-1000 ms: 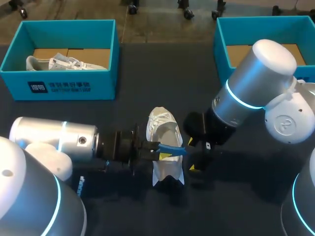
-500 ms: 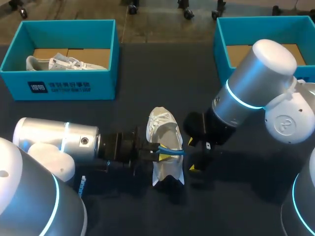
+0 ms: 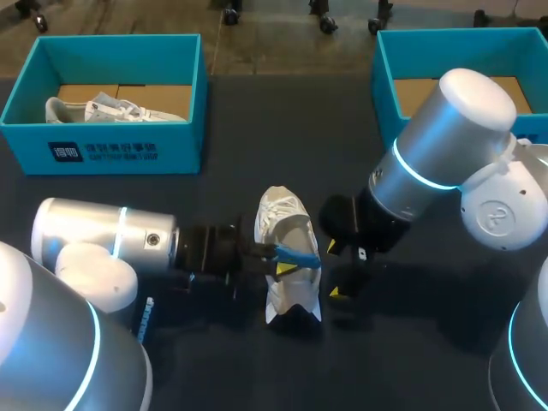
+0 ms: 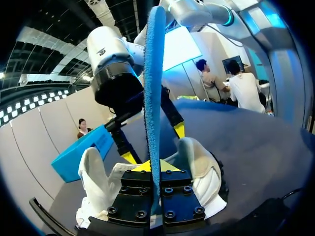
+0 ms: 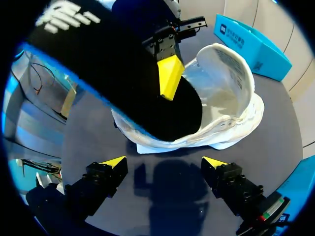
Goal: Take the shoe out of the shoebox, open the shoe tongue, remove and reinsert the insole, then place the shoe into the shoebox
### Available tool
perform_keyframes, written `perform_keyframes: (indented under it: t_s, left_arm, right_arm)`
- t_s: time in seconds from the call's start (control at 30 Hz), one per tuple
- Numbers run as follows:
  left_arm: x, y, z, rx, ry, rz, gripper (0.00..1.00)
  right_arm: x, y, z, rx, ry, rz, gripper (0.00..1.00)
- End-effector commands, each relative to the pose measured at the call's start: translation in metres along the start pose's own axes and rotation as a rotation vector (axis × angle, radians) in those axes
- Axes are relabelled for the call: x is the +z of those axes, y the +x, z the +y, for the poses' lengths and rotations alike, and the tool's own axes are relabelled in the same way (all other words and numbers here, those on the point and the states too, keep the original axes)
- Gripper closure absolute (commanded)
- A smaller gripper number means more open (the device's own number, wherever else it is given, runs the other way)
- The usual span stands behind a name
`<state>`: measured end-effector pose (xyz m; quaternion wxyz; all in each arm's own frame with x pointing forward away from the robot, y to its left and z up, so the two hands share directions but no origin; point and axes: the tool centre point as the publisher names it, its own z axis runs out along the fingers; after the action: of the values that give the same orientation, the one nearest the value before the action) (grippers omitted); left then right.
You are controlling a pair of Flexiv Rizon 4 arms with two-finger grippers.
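White shoe (image 3: 287,224) sits mid-counter (image 3: 282,128) between the two arms, opening up. Left hand (image 3: 276,257) reaches in from the left, clamped on the blue insole (image 3: 298,255). The insole is held over the shoe opening, edge-on in the left wrist view, and its black underside faces the right wrist camera. Right hand (image 3: 335,270) is just right of the shoe, fingers spread wide with nothing between them, apart from the shoe. Left shoebox (image 3: 120,150), teal, at the far left, holds a second shoe (image 3: 111,110). Right shoebox (image 3: 390,81) is at the far right, cardboard floor showing.
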<state>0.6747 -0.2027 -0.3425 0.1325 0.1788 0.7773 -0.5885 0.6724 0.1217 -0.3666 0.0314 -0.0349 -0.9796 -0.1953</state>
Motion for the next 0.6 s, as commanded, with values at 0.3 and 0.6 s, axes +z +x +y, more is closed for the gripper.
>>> perform_keyframes:
  t_s: [0.3, 0.6]
  left_arm:
    - [0.005, 0.001, 0.018, 0.051, -0.076, -0.047, 1.00]
    - [-0.004, 0.004, 0.011, 0.036, -0.076, -0.055, 1.00]
  right_arm:
    - [0.002, 0.000, 0.000, -0.001, -0.001, -0.002, 0.00]
    - [0.002, 0.000, 0.000, -0.001, -0.001, -0.002, 0.00]
